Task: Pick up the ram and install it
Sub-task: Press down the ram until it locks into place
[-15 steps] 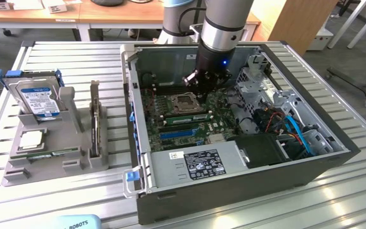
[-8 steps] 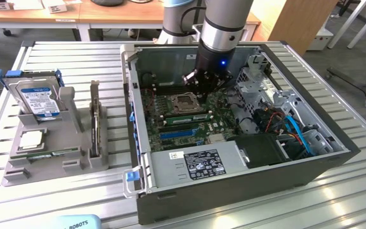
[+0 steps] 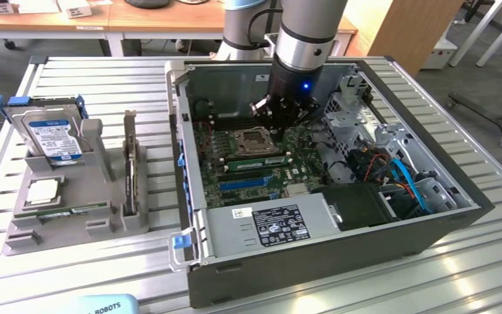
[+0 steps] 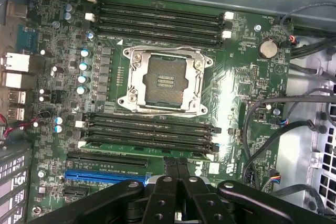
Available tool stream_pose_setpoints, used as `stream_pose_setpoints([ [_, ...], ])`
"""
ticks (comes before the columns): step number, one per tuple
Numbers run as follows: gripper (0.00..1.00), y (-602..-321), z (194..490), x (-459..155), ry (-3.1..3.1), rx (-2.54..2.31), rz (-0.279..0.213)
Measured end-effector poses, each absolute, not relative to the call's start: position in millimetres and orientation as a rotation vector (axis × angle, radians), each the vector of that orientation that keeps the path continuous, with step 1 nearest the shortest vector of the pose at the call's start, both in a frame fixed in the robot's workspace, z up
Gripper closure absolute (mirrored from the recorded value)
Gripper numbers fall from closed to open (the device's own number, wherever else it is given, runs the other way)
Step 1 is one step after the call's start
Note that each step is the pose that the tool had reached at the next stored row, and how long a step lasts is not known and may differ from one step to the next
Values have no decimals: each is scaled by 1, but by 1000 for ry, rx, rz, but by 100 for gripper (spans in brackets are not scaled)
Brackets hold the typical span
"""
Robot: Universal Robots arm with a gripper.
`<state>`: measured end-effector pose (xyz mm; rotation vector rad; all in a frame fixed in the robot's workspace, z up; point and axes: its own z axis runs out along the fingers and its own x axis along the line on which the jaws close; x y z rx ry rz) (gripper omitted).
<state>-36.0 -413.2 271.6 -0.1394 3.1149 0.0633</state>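
Observation:
A ram [image 3: 62,213], a thin green stick with a small white label, lies flat at the front of the grey holder [image 3: 24,239] on the exterior view's left. My gripper [image 3: 279,120] hangs inside the open computer case [image 3: 321,258], far from that stick, above the motherboard [image 4: 247,93]. The fingers [image 4: 169,192] are shut together with nothing between them, just past the lower bank of memory slots [image 4: 149,129]. A green stick [image 3: 260,159] seems to stand in the slot of that bank nearest the fingers; its thin green edge [image 4: 147,149] is visible. The upper slots [image 4: 157,22] are bare.
The holder also carries a hard drive [image 3: 55,134], a square silver processor [image 3: 44,190] and an upright dark card [image 3: 130,167]. The open processor socket [image 4: 165,80] lies between the slot banks. Cables [image 4: 294,124] and a metal drive cage [image 3: 365,114] crowd the case's right.

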Motion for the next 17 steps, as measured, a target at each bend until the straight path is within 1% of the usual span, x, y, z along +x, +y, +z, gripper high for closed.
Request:
stream_pose_setpoints([
  [2,90,-413,272,-36,3115,-139,63],
  [3,90,-413,272,-25,3168,-129,68],
  [17,90,-413,271,-26,3168,-129,68],
])
